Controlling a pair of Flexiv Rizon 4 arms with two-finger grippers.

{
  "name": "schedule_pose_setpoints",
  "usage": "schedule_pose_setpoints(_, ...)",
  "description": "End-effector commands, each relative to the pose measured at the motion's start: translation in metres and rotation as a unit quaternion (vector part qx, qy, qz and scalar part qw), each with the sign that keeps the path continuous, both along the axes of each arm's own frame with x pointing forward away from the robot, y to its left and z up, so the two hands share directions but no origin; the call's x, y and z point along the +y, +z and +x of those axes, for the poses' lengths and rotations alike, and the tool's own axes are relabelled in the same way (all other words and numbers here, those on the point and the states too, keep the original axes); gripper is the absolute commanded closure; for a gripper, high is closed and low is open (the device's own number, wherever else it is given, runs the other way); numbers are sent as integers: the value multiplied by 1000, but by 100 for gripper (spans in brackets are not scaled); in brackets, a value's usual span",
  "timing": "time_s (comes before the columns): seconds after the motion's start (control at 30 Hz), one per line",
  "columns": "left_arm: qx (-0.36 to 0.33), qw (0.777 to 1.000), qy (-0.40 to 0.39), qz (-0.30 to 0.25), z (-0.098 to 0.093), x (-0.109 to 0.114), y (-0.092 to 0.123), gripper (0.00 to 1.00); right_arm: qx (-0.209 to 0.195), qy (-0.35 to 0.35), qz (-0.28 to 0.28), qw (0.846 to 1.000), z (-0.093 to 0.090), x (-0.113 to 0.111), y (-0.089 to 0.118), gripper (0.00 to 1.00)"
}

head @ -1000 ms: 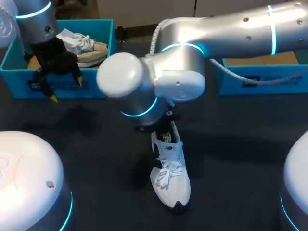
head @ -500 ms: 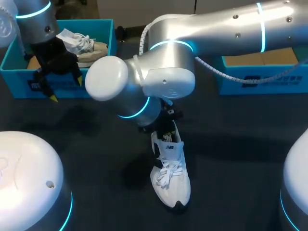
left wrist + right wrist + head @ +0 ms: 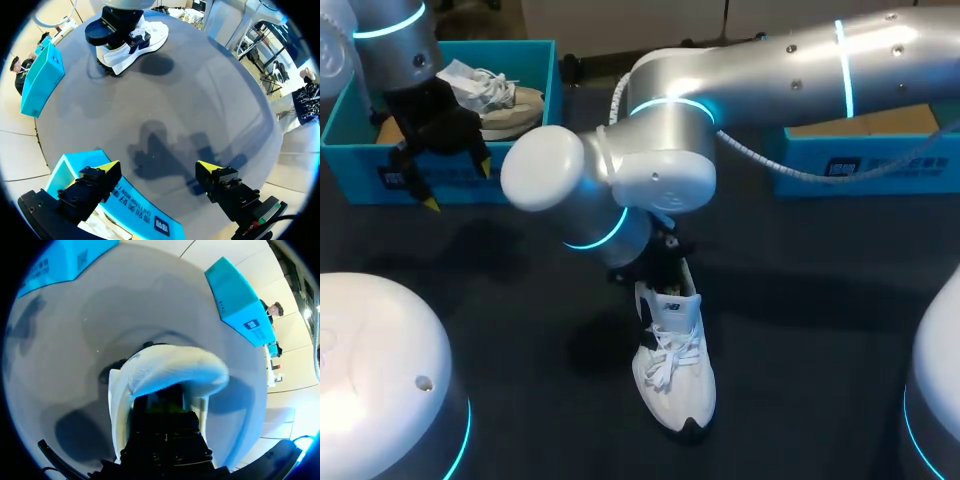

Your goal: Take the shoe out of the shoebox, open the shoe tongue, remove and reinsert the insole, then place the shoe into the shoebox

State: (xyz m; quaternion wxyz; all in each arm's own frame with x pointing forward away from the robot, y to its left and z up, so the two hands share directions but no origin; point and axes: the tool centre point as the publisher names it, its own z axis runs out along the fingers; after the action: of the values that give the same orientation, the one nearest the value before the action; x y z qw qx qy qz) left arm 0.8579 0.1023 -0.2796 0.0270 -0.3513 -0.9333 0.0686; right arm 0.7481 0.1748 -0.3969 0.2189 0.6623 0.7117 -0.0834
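A white shoe [image 3: 672, 362] stands on the dark table, toe toward me. My right arm comes in from the right, and my right gripper [image 3: 658, 272] reaches down into the shoe's heel opening. In the right wrist view the white shoe [image 3: 172, 371] curves over the black gripper [image 3: 167, 412], whose tips are hidden inside. What they touch is not visible. My left gripper [image 3: 458, 187] hangs open and empty at the front wall of the left blue shoebox [image 3: 360, 165]. In the left wrist view its yellow fingertips [image 3: 107, 166] stand wide apart above the table.
A second shoe [image 3: 498, 98] lies in the left blue shoebox. Another blue box [image 3: 860, 160] stands at the back right. In the left wrist view the shoe [image 3: 135, 42] lies far ahead under the right arm's black wrist [image 3: 112, 27].
The right arm's wrist and elbow have swung a little to the left over the shoe's heel. The shoe and the left arm have not moved.
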Motion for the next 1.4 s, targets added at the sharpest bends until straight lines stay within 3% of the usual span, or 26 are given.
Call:
schedule_pose_setpoints(0.03,0,1000,-1,2,0,0,0,0,-5,2,4,1000,-4,1,-2,100)
schedule_pose_setpoints(0.27,0,1000,-1,2,0,0,0,0,-32,13,-15,999,-12,6,26,100)
schedule_pose_setpoints(0.4,0,1000,-1,2,0,0,0,0,-35,14,-23,999,-12,4,31,100)
schedule_pose_setpoints(0.8,0,1000,-1,2,0,0,0,0,-27,8,-36,999,4,-9,5,100)
schedule_pose_setpoints(1.07,0,1000,-1,2,0,0,0,0,-10,11,-6,1000,5,-2,-14,100)
schedule_pose_setpoints(1.4,0,1000,-1,2,0,0,0,0,-48,23,-25,998,0,0,34,100)
